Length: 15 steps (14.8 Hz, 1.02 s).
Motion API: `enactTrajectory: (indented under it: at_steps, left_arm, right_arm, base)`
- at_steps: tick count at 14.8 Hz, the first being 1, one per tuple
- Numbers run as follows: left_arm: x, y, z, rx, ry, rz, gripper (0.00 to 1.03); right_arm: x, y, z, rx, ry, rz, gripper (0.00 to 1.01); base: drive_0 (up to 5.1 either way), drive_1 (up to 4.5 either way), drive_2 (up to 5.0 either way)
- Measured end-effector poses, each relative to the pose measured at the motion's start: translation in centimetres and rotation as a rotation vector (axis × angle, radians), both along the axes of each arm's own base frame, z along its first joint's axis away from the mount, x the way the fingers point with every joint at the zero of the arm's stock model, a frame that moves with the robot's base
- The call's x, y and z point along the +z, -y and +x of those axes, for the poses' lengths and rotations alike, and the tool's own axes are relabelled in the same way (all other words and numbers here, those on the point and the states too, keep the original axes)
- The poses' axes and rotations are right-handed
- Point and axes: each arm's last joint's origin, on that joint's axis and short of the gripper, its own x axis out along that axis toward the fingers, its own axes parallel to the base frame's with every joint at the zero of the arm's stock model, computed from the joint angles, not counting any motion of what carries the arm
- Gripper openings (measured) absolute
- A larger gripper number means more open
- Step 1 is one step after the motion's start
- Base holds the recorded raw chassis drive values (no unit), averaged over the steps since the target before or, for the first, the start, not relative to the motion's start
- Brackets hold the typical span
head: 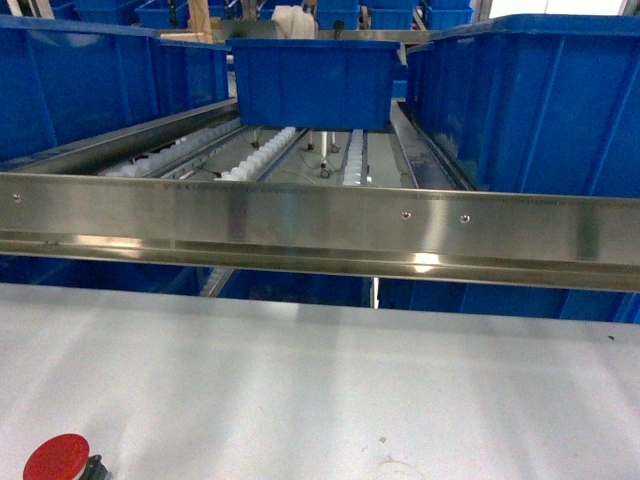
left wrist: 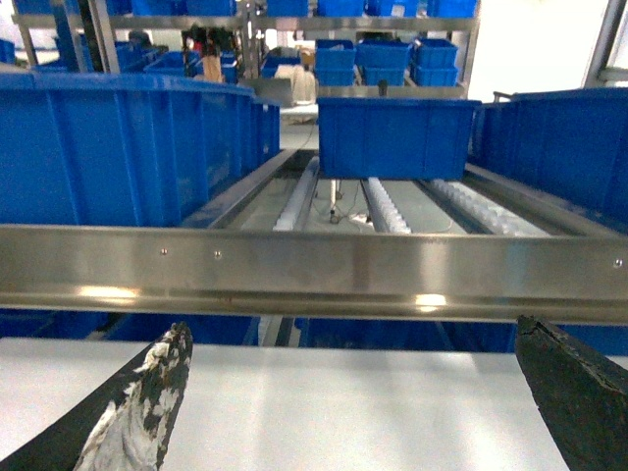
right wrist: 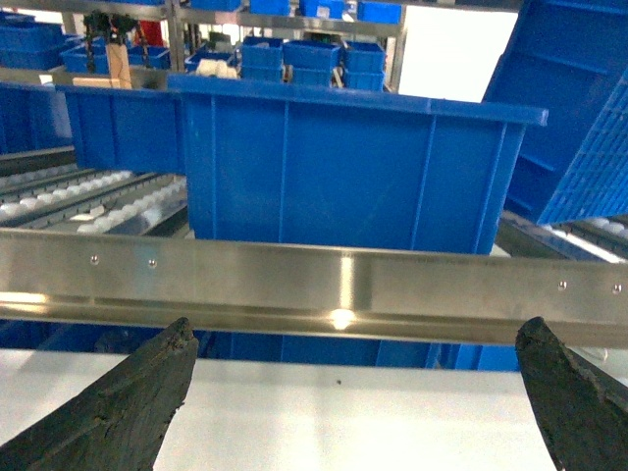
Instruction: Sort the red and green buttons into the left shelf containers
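one red button (head: 57, 459) is all you can see, at the near left table edge, cut off by the frame; no green one shows. your left gripper (left wrist: 353, 392) and right gripper (right wrist: 353, 388) hang wide open and empty, likely staged for a pick. the left bin (head: 80, 85) waits beyond the steel rail (head: 320, 225).

A long brushed-steel rail (head: 320, 225) crosses above the pale grey flat tabletop (head: 320, 380). Beyond it run white plastic roller tracks (head: 262, 155).
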Motion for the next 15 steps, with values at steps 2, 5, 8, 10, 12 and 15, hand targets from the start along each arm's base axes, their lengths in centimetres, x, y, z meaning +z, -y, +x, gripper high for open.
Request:
enactTrajectory:
  at_steps: [2, 5, 8, 10, 12, 15]
  left_arm:
    - [0.5, -0.4, 1.5, -0.011, 0.019, 0.005, 0.98]
    - [4.7, 0.5, 8.3, -0.137, -0.027, 0.019, 0.98]
    - [3.0, 2.9, 12.3, -0.171, -0.285, -0.065, 0.98]
    - [2.1, 4.3, 12.1, -0.185, -0.318, -0.045, 0.98]
    - [1.9, 4.2, 12.0, -0.17, -0.324, -0.043, 0.98]
    - [1.9, 4.2, 12.0, -0.17, -0.325, -0.043, 0.98]
  right_arm:
    - [0.4, 0.4, 1.9, -0.008, 0.02, -0.011, 0.98]
    - [2.9, 2.8, 8.5, -0.069, 0.0, -0.042, 0.98]
    - [-1.0, 5.4, 12.5, -0.068, -0.375, 0.018, 0.98]
    - [-2.7, 6.4, 12.5, -0.089, -0.453, 0.015, 0.98]
    - [-2.9, 6.5, 12.4, -0.087, -0.46, -0.006, 0.98]
    - [-2.9, 6.4, 12.4, -0.083, -0.463, -0.006, 0.98]
  base:
    - [0.0, 0.0, 0.0]
    - [0.0, 0.0, 0.0]
    - [0.0, 0.0, 0.0]
    - [0.0, 0.0, 0.0]
    - [0.0, 0.0, 0.0]
    - [0.0, 0.0, 0.0]
